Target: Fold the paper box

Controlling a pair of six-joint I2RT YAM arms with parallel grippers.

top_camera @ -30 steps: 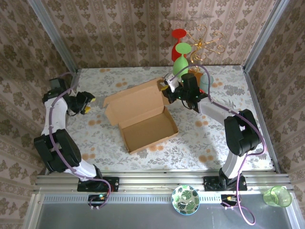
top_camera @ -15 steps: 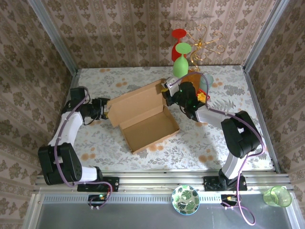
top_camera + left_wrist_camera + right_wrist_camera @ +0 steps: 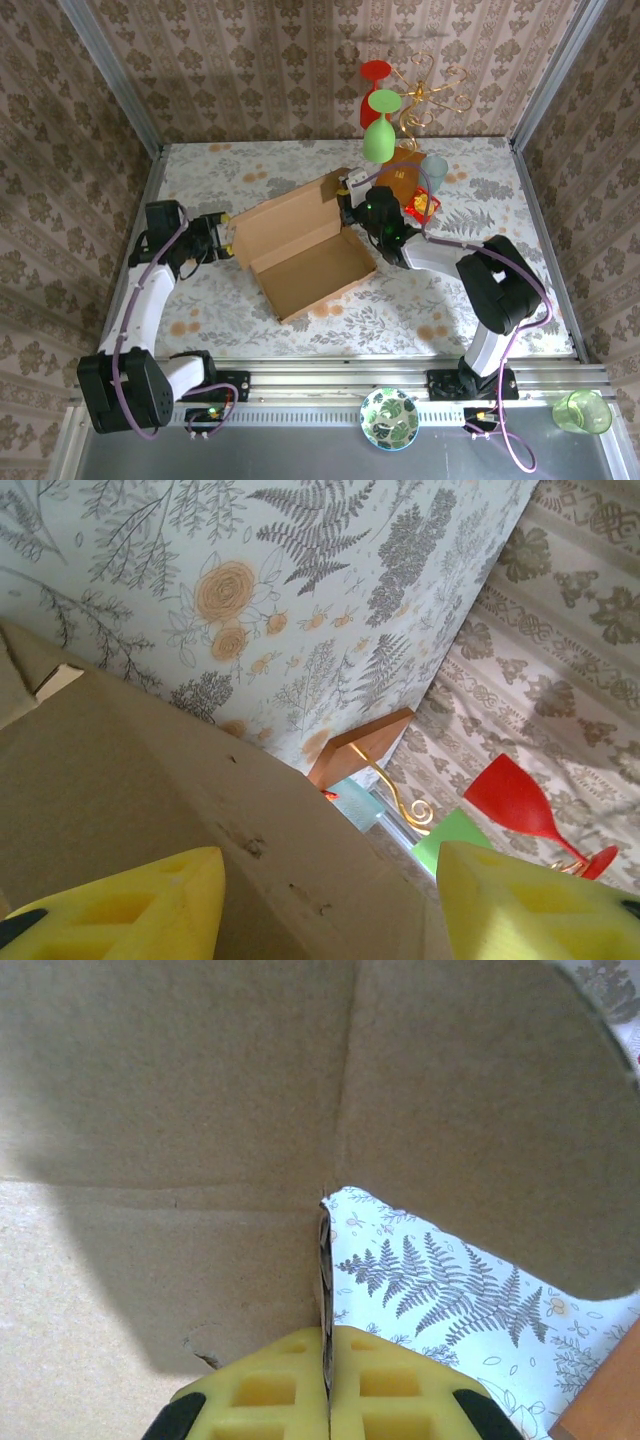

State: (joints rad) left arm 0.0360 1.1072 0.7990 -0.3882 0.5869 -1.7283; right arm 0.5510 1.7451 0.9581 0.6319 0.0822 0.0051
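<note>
Your paper box [image 3: 300,245], a large plain brown corrugated cardboard mailer, lies at the middle of the flower-printed table [image 3: 450,290]. Its tray sits nearer you and its lid panel lies open toward the far left.

By my reading you are about halfway. The tray walls stand up and the base is formed, but the lid is open and its flaps are untucked. Closing the lid and seating the tabs remain.

Your right gripper [image 3: 350,195] is at the box's far right corner. From above the wrist hides the contact there, but the right wrist view settles it: the yellow pads [image 3: 390,1385] are pressed together on a thin upright cardboard edge.

Your left gripper [image 3: 222,238] is at the lid's left edge. The left wrist view shows its yellow pads [image 3: 110,905] spread wide with cardboard between them, and I cannot tell whether either touches. Beyond them it also catches a red plastic goblet [image 3: 520,800].
</note>
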